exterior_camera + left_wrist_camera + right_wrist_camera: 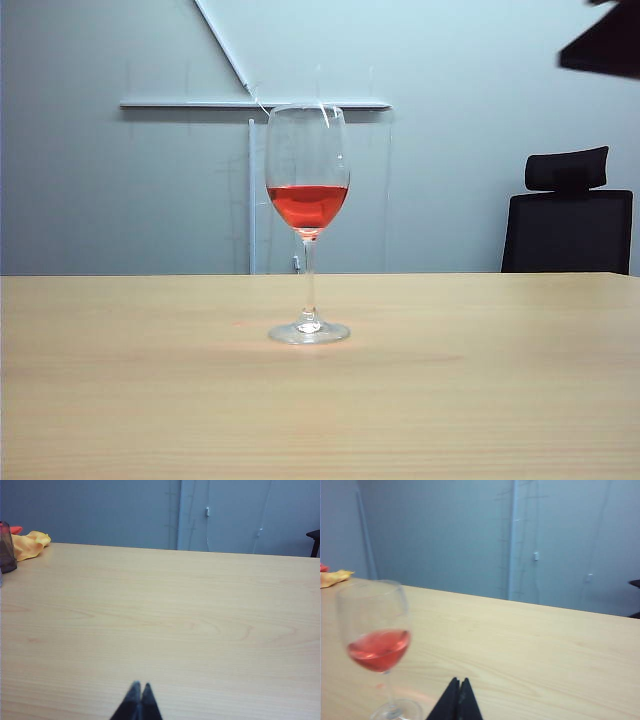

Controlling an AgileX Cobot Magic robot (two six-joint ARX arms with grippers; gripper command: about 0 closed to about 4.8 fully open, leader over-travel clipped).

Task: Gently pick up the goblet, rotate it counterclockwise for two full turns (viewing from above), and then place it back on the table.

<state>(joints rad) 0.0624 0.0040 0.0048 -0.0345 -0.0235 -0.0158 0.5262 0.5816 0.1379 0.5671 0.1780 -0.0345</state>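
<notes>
Your table (pixel 480 400) is a wide pale wood top set before a grey-blue wall, with a black office chair (pixel 568 215) behind its far edge. The goblet (pixel 307 225) stands upright near the middle, red liquid low in its bowl, nothing touching it. Your right gripper (pixel 459 681) hangs near the glass with its jaws pressed together and empty. Your left gripper (pixel 140 686) sits over bare table, jaws together too.

No text, label, brand, number or sign can be read anywhere in these views: none on the goblet (pixel 307 222), none on the surface (pixel 480 380), none on the wall behind.
</notes>
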